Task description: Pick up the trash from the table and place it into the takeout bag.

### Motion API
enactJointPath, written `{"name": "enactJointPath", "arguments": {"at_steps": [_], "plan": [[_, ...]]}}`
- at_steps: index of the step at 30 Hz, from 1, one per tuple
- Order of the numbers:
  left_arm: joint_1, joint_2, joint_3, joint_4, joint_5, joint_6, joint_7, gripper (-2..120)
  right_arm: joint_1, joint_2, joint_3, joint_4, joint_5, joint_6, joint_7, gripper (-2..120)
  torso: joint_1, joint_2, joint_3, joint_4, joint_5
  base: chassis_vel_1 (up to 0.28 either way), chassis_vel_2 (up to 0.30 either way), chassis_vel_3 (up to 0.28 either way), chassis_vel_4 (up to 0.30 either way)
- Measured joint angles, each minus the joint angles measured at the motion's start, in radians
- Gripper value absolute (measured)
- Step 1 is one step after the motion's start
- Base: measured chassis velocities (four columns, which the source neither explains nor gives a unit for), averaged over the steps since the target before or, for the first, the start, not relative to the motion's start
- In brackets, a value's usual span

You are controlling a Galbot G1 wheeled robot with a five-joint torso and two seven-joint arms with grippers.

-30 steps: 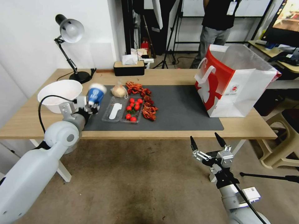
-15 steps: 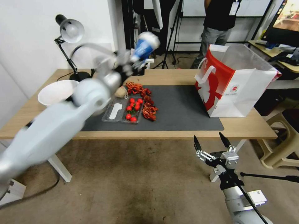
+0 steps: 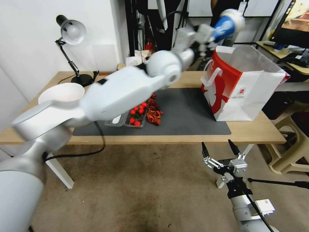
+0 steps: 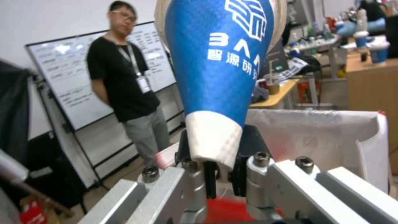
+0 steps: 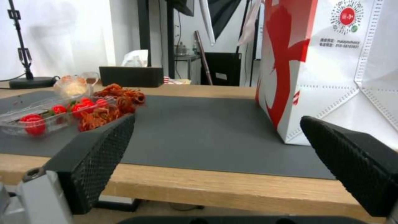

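- Nearest the robot, the right gripper [image 3: 219, 152] is held level in front of the table's front edge, a little above the table top, fingers spread wide and holding nothing.
- The right wrist view looks between those two spread pads across the dark grey mat [image 5: 199, 130] and picks out what the head view cannot: the printed side of the takeout bag [image 5: 331, 77] up close, and the clear bag of pale food [image 5: 74, 86] behind the tray of tomatoes [image 5: 49, 116], beside a pile of red shells [image 5: 112, 105].
- In the head view the left arm partly hides that tray [image 3: 136, 116]; the large white bowl [image 3: 61, 95] sits at the table's left end.
- Farther back, the boxy takeout bag [image 3: 244, 90] stands open-topped at the right end of the mat.
- Farthest and highest, the left gripper [image 3: 206, 37] is clamped on the blue-and-white paper cup [image 3: 227, 24], above and just behind the bag's near rim, not yet over the middle of the opening.
- The left wrist view shows the grip: the fingers [image 4: 188, 174] pinch the cup's [image 4: 219, 68] narrow white base, its wide mouth pointing away, with the bag's white interior [image 4: 315, 137] beyond.
- Judging by look, the cup is light, thin-walled and easily crushed; a hold low at the stiffer base suits it, though the smooth taper could slip.
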Motion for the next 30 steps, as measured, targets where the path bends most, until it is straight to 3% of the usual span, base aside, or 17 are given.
{"name": "enactJointPath", "arguments": {"at_steps": [2,5,9,14,22,30], "plan": [[-0.023,-0.079,0.036,0.078,0.020,-0.004,0.014,5,0.003,0.001,-0.001,-0.010,0.000,0.003,0.000,100,0.000,0.000,0.000,-0.0007,0.0004,0.000,0.000,0.000,0.000],[-0.030,-0.128,0.069,0.125,0.050,-0.004,0.017,5,0.007,0.002,-0.002,-0.016,0.000,0.006,-0.001,100,0.000,0.000,0.000,-0.0008,0.0004,0.000,0.000,0.000,0.000],[-0.028,-0.159,0.074,0.151,0.070,0.016,0.009,7,0.008,0.001,-0.004,-0.017,0.000,0.009,-0.001,100,0.000,0.000,0.000,-0.0001,-0.0001,0.000,0.000,0.000,0.000],[-0.018,-0.175,0.058,0.202,0.099,0.029,-0.007,27,0.006,-0.002,-0.007,-0.022,0.000,0.014,-0.003,100,0.000,0.000,0.000,-0.0001,-0.0001,0.000,0.000,0.000,0.000],[-0.015,-0.166,0.039,0.177,0.099,0.033,-0.011,56,0.015,-0.006,-0.017,-0.029,0.000,0.015,-0.004,100,0.000,0.000,0.000,-0.0005,-0.0002,0.000,0.000,0.000,0.000],[0.014,-0.120,0.013,0.101,0.088,0.040,-0.067,84,0.021,-0.011,-0.021,-0.030,0.003,0.013,-0.004,100,0.000,0.000,0.000,-0.0003,-0.0003,0.000,0.000,0.000,0.000]]}}
